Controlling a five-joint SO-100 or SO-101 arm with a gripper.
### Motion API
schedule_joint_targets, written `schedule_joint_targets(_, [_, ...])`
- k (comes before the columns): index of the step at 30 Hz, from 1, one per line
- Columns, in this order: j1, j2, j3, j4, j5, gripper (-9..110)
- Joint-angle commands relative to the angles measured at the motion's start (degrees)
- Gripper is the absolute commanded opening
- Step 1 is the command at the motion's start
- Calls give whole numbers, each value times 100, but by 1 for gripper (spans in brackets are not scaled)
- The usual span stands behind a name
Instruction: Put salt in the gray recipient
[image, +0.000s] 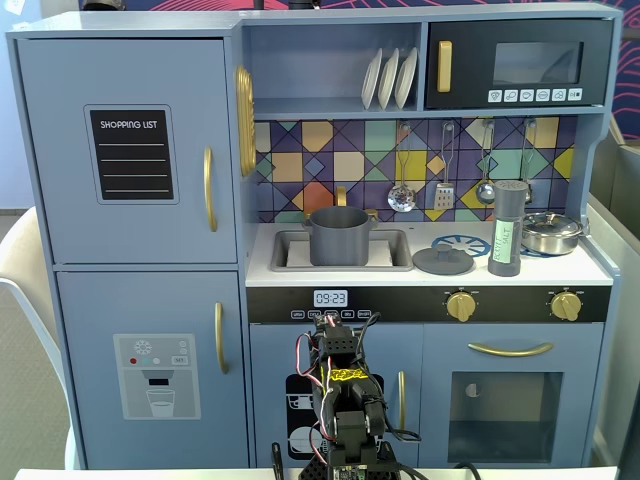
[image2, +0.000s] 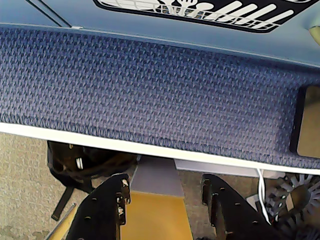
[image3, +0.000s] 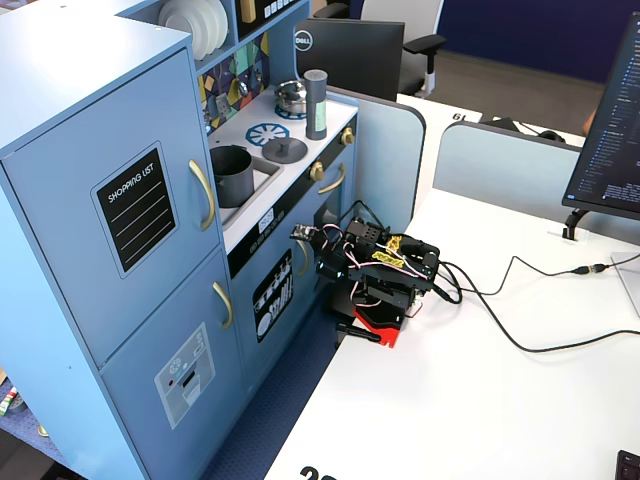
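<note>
The salt (image: 507, 232) is a tall dark-gray shaker with a pale green label. It stands upright on the toy kitchen's counter, right of the stove ring, and also shows in the other fixed view (image3: 316, 104). The gray recipient (image: 338, 236) is a matte dark-gray pot sitting in the sink, seen in both fixed views (image3: 232, 176). My arm (image3: 375, 270) is folded low on the white table in front of the kitchen's lower doors, far below both. In the wrist view my gripper (image2: 165, 182) is open and empty, pointing down past the table's edge.
A flat gray lid (image: 443, 261) lies on the stove ring between pot and salt. A shiny steel pan (image: 551, 233) sits right of the salt. Utensils (image: 445, 190) hang behind the counter. Cables (image3: 520, 330) run across the white table (image3: 480, 400).
</note>
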Motion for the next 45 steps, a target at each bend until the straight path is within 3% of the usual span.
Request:
schedule_joint_targets(1, [615,18,-35,26,0,0])
schedule_joint_targets(9, [562,26,-26,-9,26,0])
schedule_joint_targets(15, [1380,-615,-1239,-1187,-457,0])
schedule_joint_targets(19, [2399,-1415,-2751,-879,-536,0])
schedule_joint_targets(23, [3938,-1459,-3252,-1028,-853,0])
schedule_joint_targets(28, [5124,-984,-3094,-2760,-360,0])
schedule_joint_targets(32, [5098,-976,-3094,-4676,-114,1])
schedule_joint_targets(36, [5168,-1494,-3243,-5730,-79,6])
schedule_joint_targets(40, [5326,-2338,-3217,-7014,334,22])
schedule_joint_targets(45, [5537,-3384,-3560,-7567,519,29])
